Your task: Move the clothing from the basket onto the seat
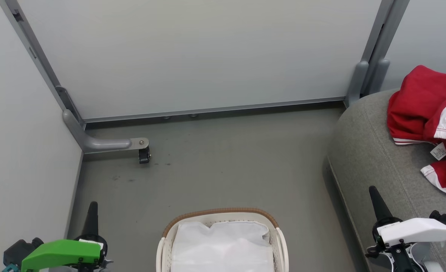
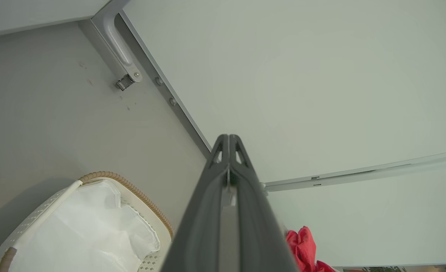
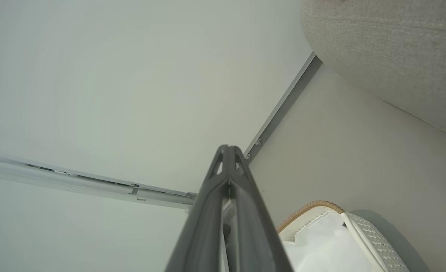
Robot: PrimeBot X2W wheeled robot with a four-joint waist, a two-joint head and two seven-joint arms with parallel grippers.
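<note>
Grey woven seat bears soft, crumpled red clothing.

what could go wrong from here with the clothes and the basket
1. The basket holds a white cloth and no red garments can be seen in it. A gripper reaching in again might grab the cloth by mistake.
2. The clothing lies heaped on the seat near its far corner. A careless sweep of the shut right gripper nearby could push it off.
</note>
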